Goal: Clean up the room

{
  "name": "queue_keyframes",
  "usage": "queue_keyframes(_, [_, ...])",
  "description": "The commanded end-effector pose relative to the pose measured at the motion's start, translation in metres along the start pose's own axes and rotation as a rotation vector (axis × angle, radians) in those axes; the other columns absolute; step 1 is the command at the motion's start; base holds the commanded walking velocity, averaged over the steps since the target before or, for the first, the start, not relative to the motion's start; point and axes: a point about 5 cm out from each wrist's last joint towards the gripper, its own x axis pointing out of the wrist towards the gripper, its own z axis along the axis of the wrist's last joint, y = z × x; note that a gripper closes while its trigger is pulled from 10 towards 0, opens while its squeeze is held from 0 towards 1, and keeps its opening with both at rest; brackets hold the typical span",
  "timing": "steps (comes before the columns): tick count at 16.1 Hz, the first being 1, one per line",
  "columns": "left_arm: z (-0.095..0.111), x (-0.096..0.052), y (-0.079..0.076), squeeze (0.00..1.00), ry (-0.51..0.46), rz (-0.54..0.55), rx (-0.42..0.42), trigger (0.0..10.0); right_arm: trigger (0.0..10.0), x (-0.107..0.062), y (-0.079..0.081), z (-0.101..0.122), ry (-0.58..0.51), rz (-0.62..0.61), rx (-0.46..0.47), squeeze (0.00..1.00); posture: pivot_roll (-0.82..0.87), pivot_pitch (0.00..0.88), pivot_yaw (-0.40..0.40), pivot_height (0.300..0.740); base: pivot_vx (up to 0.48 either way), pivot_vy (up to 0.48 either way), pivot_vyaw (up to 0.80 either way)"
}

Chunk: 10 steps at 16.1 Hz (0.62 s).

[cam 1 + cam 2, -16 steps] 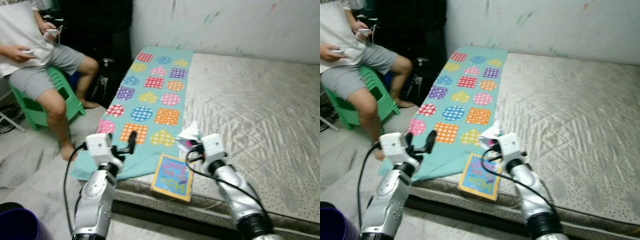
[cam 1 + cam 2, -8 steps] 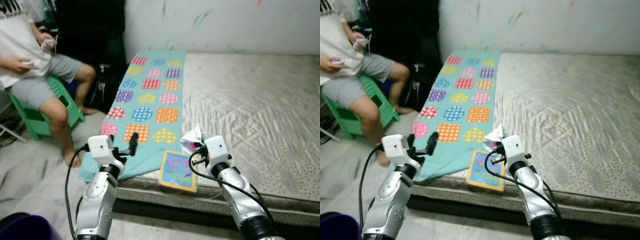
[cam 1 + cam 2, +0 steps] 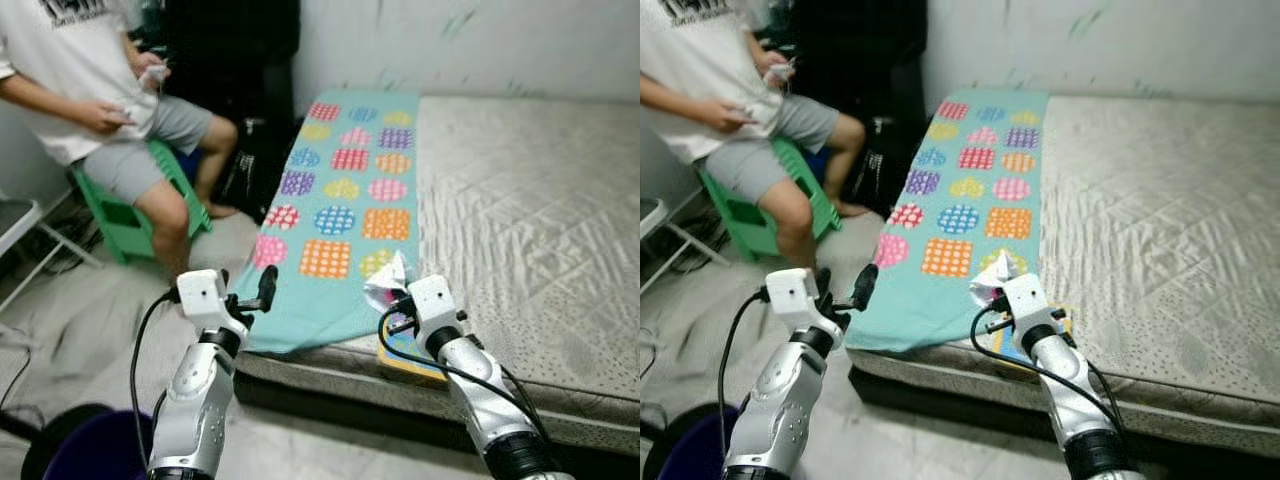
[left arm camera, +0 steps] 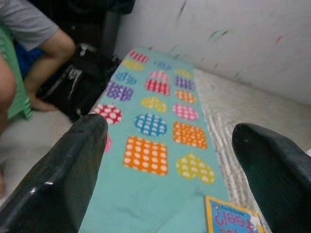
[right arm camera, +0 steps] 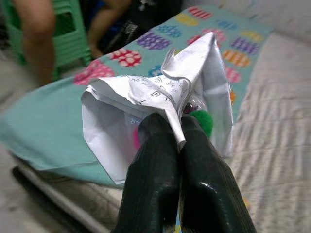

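A bare quilted mattress (image 3: 530, 210) spans the right of the scene, its right side cut off by the frame edge. A teal mat (image 3: 340, 200) printed with dotted coloured shapes lies along the mattress's left side and hangs over the near edge. A seated person (image 3: 100, 110) occupies a green plastic stool (image 3: 125, 215) at upper left, holding small objects in both hands; the head is out of frame. A dark blue bin (image 3: 95, 455) stands on the floor at lower left, partly cut off. A children's book (image 4: 233, 218) rests at the near mattress edge; its cover lettering includes the word "feel". The right claw (image 5: 177, 128) is pinched together on a crumpled white paper (image 5: 160, 104) bearing fine, illegible print, held above the book; something green shows behind it. The left claw (image 4: 170, 145) hovers with fingers apart, off the mat's near corner.
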Motion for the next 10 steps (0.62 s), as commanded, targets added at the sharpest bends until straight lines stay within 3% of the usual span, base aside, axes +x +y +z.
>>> queue_keyframes(1, [0.002,-0.002,0.005,0.00,-0.011,0.025,0.000,10.0,10.0,0.005,0.014,0.009,-0.038,0.044,-0.025,0.00,-0.22,0.000,0.060,0.740,0.000,0.480,0.00])
queue_keyframes(2, [0.003,-0.001,0.005,0.00,-0.013,0.025,0.001,10.0,10.0,0.005,0.014,0.010,-0.054,0.052,-0.029,0.00,-0.22,0.000,0.061,0.740,0.000,0.439,0.00])
queue_keyframes(8, [0.016,-0.003,0.011,0.00,-0.061,0.052,0.043,10.0,10.0,0.004,0.017,0.017,-0.097,0.100,0.017,0.00,-0.21,0.000,0.057,0.740,0.000,0.000,0.00])
queue_keyframes(10, [0.011,-0.007,0.013,0.00,-0.051,0.062,0.041,10.0,10.0,0.002,0.020,0.016,-0.101,0.126,0.001,0.00,-0.21,0.000,0.057,0.740,0.000,0.000,0.80])
